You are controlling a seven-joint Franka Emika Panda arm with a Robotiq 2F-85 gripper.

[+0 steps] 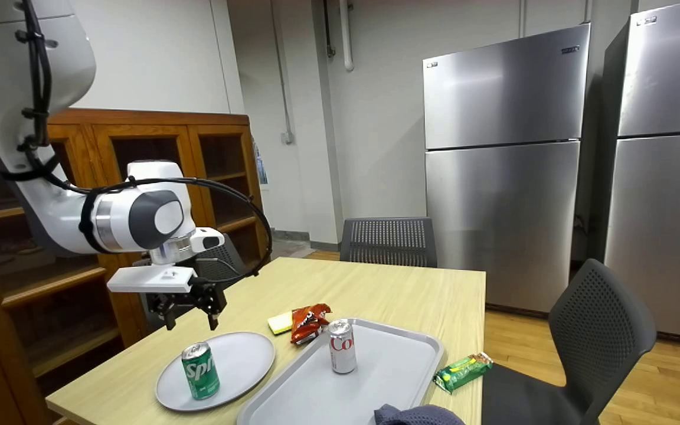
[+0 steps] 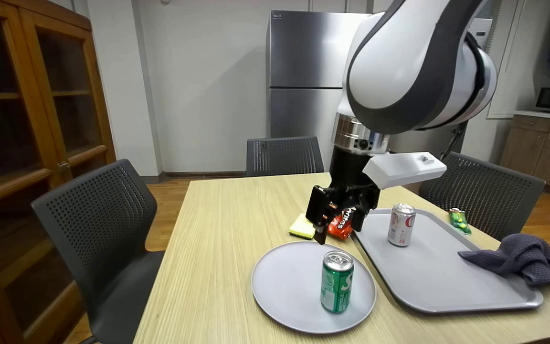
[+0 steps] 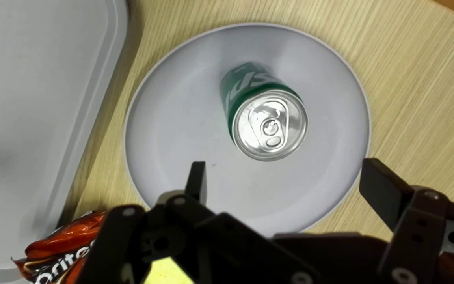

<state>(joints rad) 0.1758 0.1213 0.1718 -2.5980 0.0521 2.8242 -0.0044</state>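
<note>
A robot gripper [image 1: 192, 323] hangs over a pale wooden table [image 1: 387, 289], pointing down, its two black fingers [image 3: 384, 193] spread wide with nothing held between them. Just below and to one side of it, a green soda can [image 1: 200, 372] with white lettering stands upright on a round grey plate [image 1: 245, 360]. The can is off the plate's middle, toward the part of the rim away from a yellow sponge [image 1: 281, 322]. In the wrist view, the can's silver top faces the gap between the fingers but lies beyond their tips; in both exterior views the fingertips are higher than the can and clear of it.

Next to the plate is a grey rectangular tray [image 1: 387, 354]. A red chips bag [image 1: 309, 321] rests at one tray corner, beside the sponge. A white soda can [image 1: 342, 348] with red lettering stands upright on the tray, nearer that end. A dark grey cloth [image 2: 525, 258] lies crumpled over the tray's edge near the diagonally opposite corner. A green wrapped snack bar [image 1: 463, 372] lies between the tray and the table's edge. Dark chairs [image 1: 389, 242] surround the table.
</note>
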